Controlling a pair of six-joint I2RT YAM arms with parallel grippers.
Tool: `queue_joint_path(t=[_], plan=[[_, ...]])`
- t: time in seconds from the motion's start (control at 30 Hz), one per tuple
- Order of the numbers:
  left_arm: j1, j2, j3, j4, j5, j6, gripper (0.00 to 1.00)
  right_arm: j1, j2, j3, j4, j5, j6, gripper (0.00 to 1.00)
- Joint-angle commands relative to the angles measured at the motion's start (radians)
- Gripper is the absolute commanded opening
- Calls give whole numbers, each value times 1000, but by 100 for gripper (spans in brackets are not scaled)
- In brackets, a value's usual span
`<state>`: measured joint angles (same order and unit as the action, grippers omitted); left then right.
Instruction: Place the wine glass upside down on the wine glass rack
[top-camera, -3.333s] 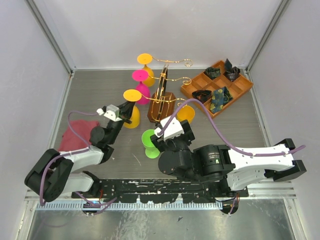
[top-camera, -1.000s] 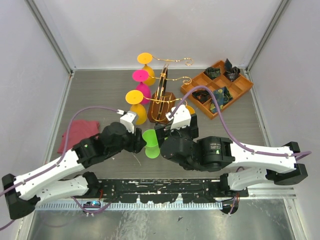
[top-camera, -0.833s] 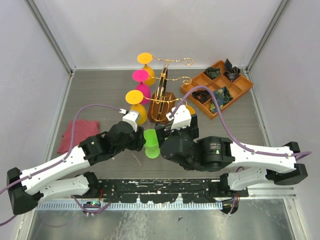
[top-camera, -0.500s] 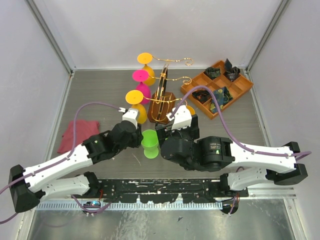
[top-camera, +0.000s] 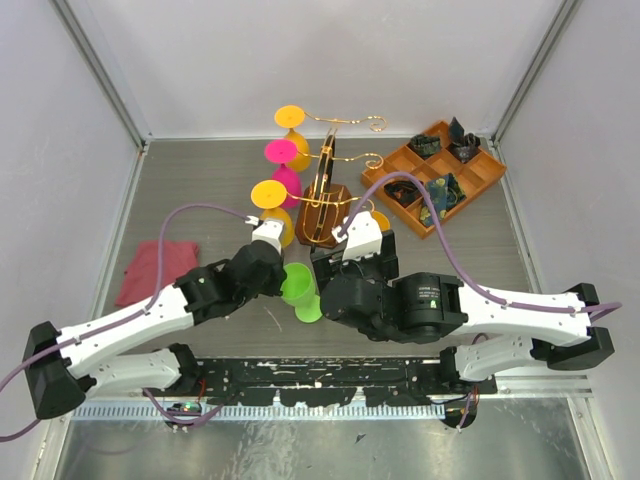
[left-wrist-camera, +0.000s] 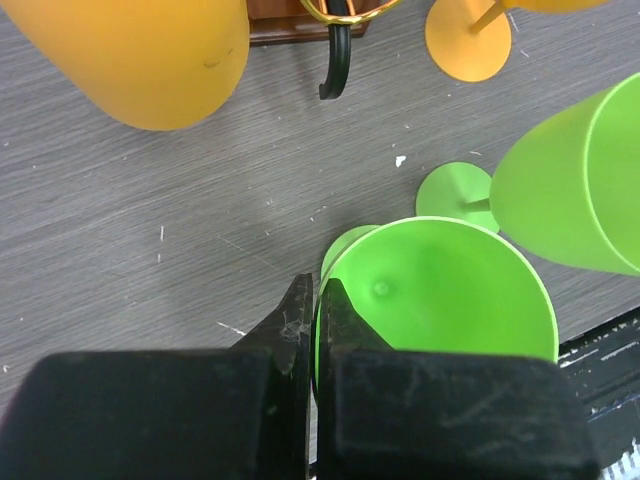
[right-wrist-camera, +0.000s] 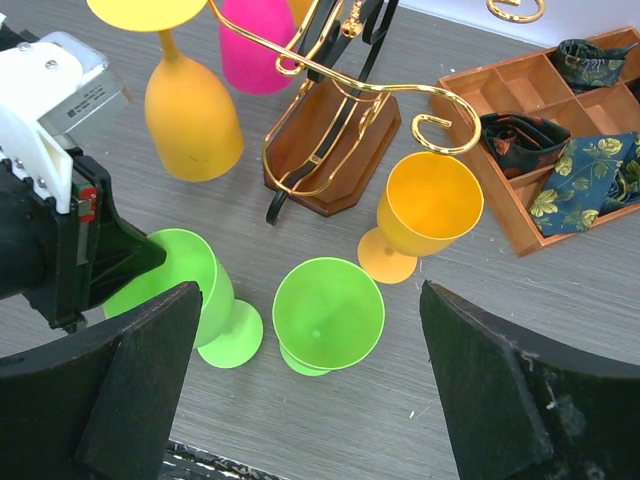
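Left wrist view: wine glass (left-wrist-camera: 440, 300), green, mouth up, near the front of the wine glass rack (right-wrist-camera: 330, 150), not yet on it. My left gripper (left-wrist-camera: 315, 300) is narrow, pinching the rim with one finger inside the bowl. Right gripper (right-wrist-camera: 308, 300) is wide, holding nothing. Risk: the thin rim hold may slip as I invert. The swing could also clip the second green glass (right-wrist-camera: 328, 310) just beside it, or the hung orange glass (right-wrist-camera: 192, 125).

place: lab test cell | cue: white enclosure walls (top-camera: 330, 60), aluminium frame post (top-camera: 100, 72)
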<state>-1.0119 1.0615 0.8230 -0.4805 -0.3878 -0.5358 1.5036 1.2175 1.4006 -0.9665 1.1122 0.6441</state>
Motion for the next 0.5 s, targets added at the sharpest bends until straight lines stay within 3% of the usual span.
queue_joint_path(t=[0.0, 0.17, 0.3, 0.47], plan=[[-4, -77, 49, -18, 18, 2, 0, -2, -2, 40, 6, 21, 25, 95], [-5, -182, 50, -22, 183, 52, 0, -1, -13, 53, 19, 22, 9, 95], [-4, -259, 44, 38, 340, 83, 0, -1, -49, 21, 121, -11, -45, 95], [-4, -271, 121, 29, 544, 126, 0, -1, -52, 35, 157, -28, -74, 94]])
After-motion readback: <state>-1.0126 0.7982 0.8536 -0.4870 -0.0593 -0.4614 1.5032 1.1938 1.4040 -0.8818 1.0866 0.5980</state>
